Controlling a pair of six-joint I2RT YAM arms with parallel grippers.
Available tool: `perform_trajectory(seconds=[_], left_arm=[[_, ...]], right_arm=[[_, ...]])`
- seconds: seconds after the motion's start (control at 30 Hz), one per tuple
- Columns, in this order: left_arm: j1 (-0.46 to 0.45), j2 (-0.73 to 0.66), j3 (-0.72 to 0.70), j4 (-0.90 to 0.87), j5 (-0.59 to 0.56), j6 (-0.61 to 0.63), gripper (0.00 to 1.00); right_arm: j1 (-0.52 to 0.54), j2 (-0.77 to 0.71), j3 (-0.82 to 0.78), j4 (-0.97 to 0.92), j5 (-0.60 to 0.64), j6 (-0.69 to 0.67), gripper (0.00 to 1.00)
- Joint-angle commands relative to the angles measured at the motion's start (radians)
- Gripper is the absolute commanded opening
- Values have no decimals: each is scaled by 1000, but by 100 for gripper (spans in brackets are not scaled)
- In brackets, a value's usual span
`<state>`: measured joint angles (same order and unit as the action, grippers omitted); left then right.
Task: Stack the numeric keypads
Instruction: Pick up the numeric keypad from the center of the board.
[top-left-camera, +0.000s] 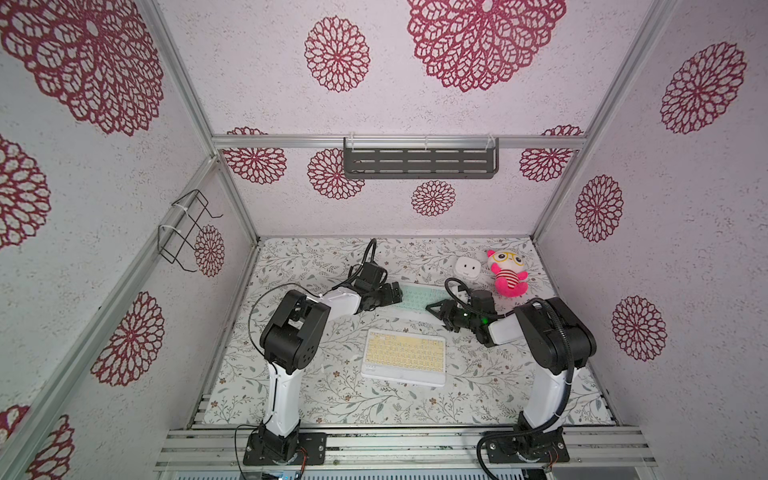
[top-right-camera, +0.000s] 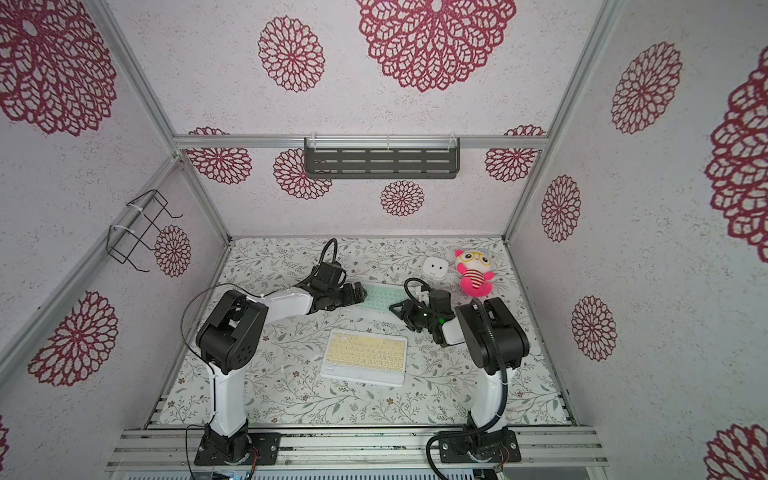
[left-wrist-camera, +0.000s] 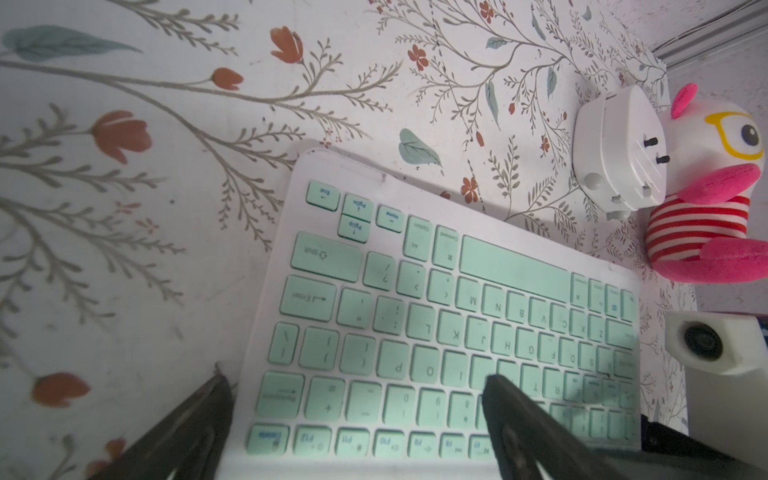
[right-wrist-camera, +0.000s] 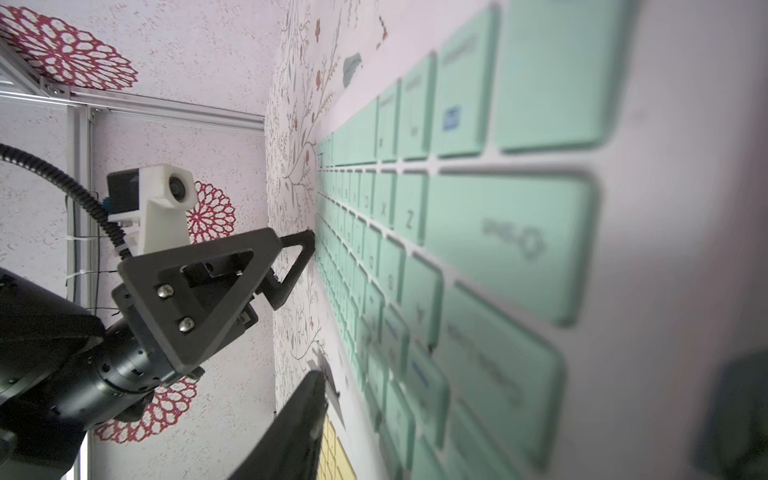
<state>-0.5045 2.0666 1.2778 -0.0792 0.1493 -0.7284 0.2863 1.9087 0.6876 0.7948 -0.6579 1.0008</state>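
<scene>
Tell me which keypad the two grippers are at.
The mint green keypad, the one farther back: the left gripper is at one short end, the right gripper at the other. The yellow keypad lies apart, nearer the front, untouched.

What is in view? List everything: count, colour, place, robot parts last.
mint keypad: one, mint keys, white frame, behind the yellow one
yellow keypad: one, yellow keys, white frame, table centre
white cube gadget: one, white, back right
plush toy: one, pink and white, beside the cube
shelf: one, dark grey, back wall
wire rack: one, black, left wall
table cover: one, white floral, tabletop
left gripper: one, black, open, at mint keypad's left end
right gripper: one, black, at its right end, grip unclear
</scene>
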Motion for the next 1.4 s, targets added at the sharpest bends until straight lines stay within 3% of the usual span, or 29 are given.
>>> perform_trajectory(seconds=[0.0,0.27,0.4,0.53,0.83,1.07,1.37], left_arm=[[-21,90,-78,-215,126,-45,97],[0,43,-95,-216,128,-25,98],[22,-28,-119,-197,154,-8,97],[59,-142,-161,-164,186,0,98],[171,-335,-277,-82,287,20,97],[211,-347,-321,63,487,11,97],[222,-324,-311,273,616,-61,97]], right_arm=[[0,-51,14,58,15,-12,41],[-4,-80,15,45,14,-23,17],[-4,-103,31,1,12,-58,13],[-3,-127,51,-22,-8,-75,0],[-5,-219,63,-48,-91,-74,0],[-10,-303,63,-40,-196,-39,0],[-10,-333,39,54,-258,51,0]])
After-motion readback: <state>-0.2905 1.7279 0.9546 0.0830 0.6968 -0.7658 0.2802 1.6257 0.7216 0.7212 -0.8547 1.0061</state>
